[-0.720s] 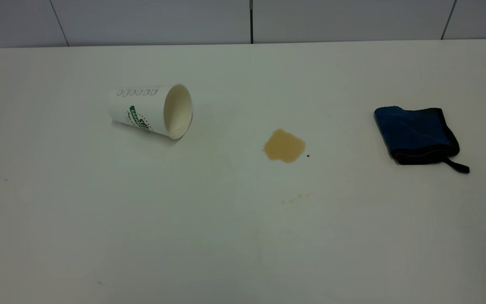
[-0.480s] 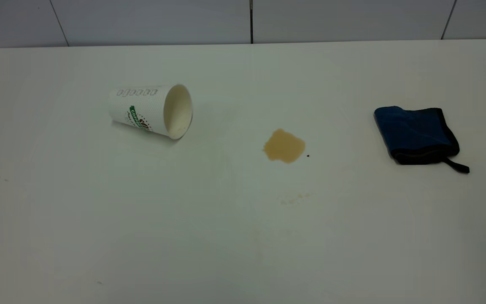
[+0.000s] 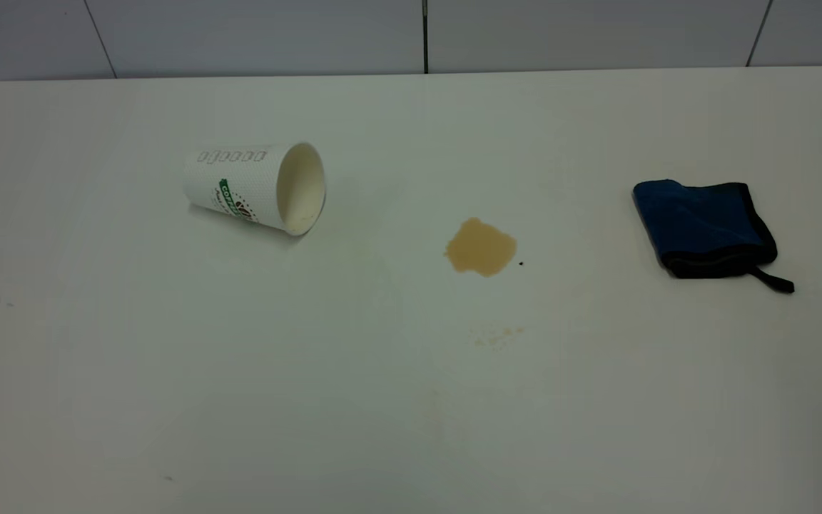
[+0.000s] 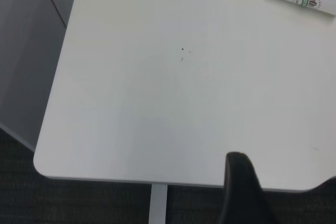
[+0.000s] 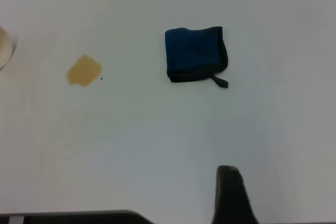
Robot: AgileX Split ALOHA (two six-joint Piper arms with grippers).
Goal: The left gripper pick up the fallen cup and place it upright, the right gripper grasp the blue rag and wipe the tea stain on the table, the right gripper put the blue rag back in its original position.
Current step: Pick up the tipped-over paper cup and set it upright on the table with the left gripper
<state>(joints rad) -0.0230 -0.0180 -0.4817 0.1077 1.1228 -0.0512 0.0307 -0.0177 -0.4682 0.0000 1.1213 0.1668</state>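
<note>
1. paper cup (image 3: 257, 188) lies on its side on the counter (image 3: 411, 400), left part in the exterior view, open mouth turned toward the tea stain (image 3: 480, 247); green logo on its wall.
2. tea stain sits mid-counter, between cup and blue rag (image 3: 703, 228), apart from both; a small dark speck lies just beside it.
3. blue rag lies folded at the right, black edging, a short loop sticking out.
4. left gripper (image 4: 242, 192): only one dark finger shows in its wrist view, over the counter edge, well apart from the cup; fingers are part open.
5. right gripper (image 5: 229, 195): one finger shows, well apart from the rag; fingers are open.
</note>
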